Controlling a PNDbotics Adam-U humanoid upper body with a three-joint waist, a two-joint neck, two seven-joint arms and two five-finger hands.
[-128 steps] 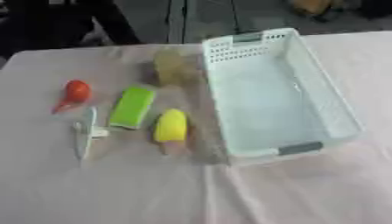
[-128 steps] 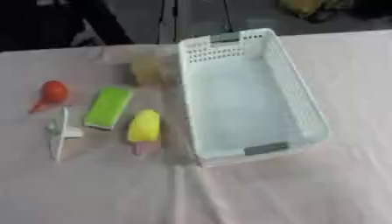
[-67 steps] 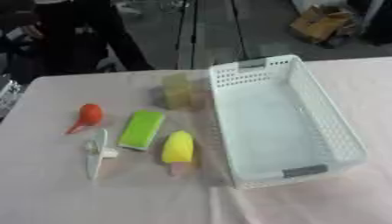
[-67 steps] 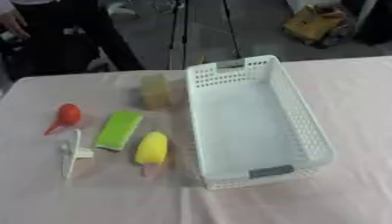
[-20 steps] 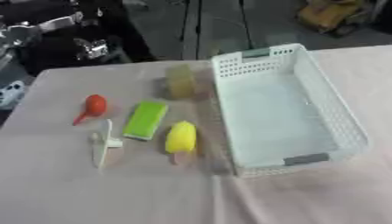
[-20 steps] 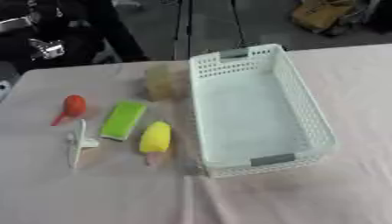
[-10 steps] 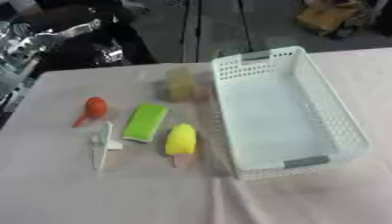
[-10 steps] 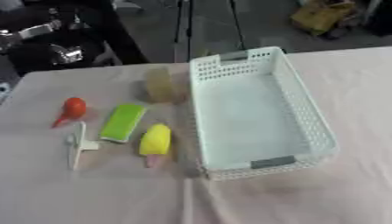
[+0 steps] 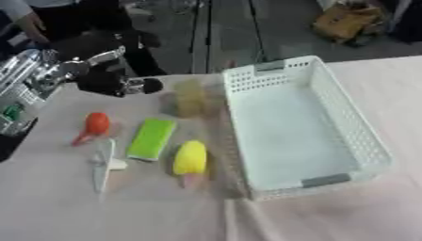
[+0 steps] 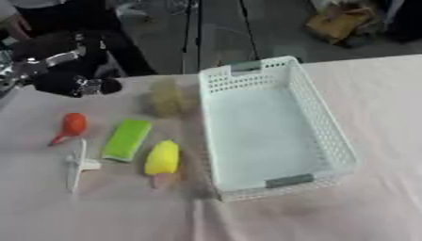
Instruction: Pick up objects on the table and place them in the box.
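White mesh box sits right of centre on pink-clothed table, long axis running away from robot, inside bare. Wide free cloth in front and to right. Items lie in a cluster just left of box: tan block near far corner, green bar, yellow ice-lolly shape closest to box wall, orange-red bulb, white utensil. Left hand above far-left table edge, apart from items; finger posn: cannot tell.
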